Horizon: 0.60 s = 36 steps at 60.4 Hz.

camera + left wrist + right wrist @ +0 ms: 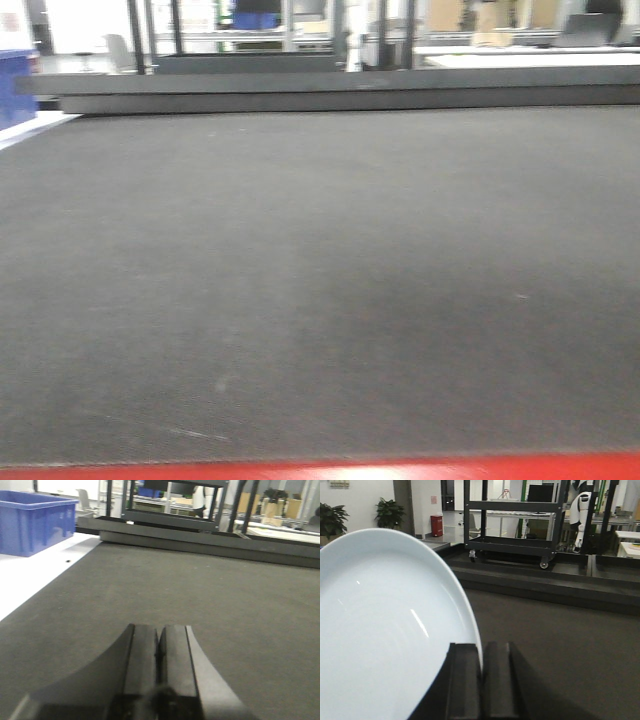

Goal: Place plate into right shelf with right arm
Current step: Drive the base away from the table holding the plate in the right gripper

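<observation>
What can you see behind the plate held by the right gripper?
Above the plate, two potted plants and a white wall show; a black cart stands further right. The plate hides everything lower left.

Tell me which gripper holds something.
The right gripper: its jaws pinch the plate by its rim; the left gripper is closed on nothing.

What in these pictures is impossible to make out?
Right wrist view: the plate is cut off by the left and bottom edges; its underside faces away.
Left wrist view: the blue bin is cut by the left edge; its wall hides any contents.
Front view: blurred background; the right shelf cannot be picked out.
</observation>
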### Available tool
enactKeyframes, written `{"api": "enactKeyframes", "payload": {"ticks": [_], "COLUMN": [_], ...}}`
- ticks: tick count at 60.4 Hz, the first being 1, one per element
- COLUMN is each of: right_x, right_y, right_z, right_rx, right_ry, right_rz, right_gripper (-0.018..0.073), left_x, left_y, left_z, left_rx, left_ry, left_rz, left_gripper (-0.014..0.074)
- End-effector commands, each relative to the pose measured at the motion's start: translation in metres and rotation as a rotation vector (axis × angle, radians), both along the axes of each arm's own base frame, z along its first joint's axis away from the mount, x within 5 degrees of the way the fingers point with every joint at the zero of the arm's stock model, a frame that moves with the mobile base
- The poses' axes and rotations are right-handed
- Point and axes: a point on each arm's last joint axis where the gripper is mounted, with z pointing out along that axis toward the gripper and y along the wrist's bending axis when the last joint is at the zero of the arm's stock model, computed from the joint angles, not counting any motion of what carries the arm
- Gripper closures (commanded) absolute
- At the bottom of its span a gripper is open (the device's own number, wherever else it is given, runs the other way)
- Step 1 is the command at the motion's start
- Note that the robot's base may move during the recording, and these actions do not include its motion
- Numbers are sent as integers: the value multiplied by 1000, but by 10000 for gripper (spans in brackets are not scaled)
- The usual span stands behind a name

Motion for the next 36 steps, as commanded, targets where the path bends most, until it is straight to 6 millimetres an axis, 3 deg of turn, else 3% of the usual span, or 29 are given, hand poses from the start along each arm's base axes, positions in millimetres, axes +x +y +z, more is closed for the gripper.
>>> {"api": "enactKeyframes", "payload": {"ticks": [1,36], "right_x": [-4,-4], "right_y": [0,0], "right_z": [18,18], "right_rx": [29,29], "right_ry": [-121,-121], "right_rz": [19,19], "right_gripper": [496,496], "left_x": [-1,-1], "left_y": [0,0], "left_z": [6,6], "left_rx": [-9,-9], "left_ry": [-92,-92], "left_rz": [-1,-1], "left_gripper": [643,643]}}
